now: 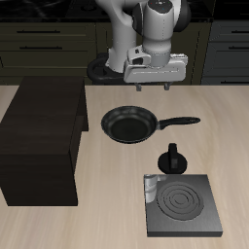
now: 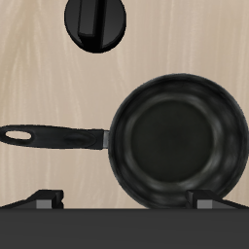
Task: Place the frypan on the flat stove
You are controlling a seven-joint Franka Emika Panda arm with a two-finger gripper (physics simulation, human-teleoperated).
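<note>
The frypan [image 1: 129, 124] is a round black pan with its long handle [image 1: 181, 122] lying flat on the table's middle. It also shows in the wrist view [image 2: 175, 136]. The flat stove [image 1: 182, 204] is a dark-grey slab with pale rings near the table's front edge, with nothing on its rings. It is out of the wrist view. My gripper [image 1: 154, 87] hangs open and empty above the table, behind the pan and well above it. In the wrist view its fingertips [image 2: 44, 199] stand wide apart with the pan mostly beyond the gap and to the right.
A large dark wooden box [image 1: 39, 141] stands beside the pan. A small black pot-like object [image 1: 173, 159] sits between the pan's handle and the stove, and also shows in the wrist view [image 2: 95, 21]. Dark cabinets line the back.
</note>
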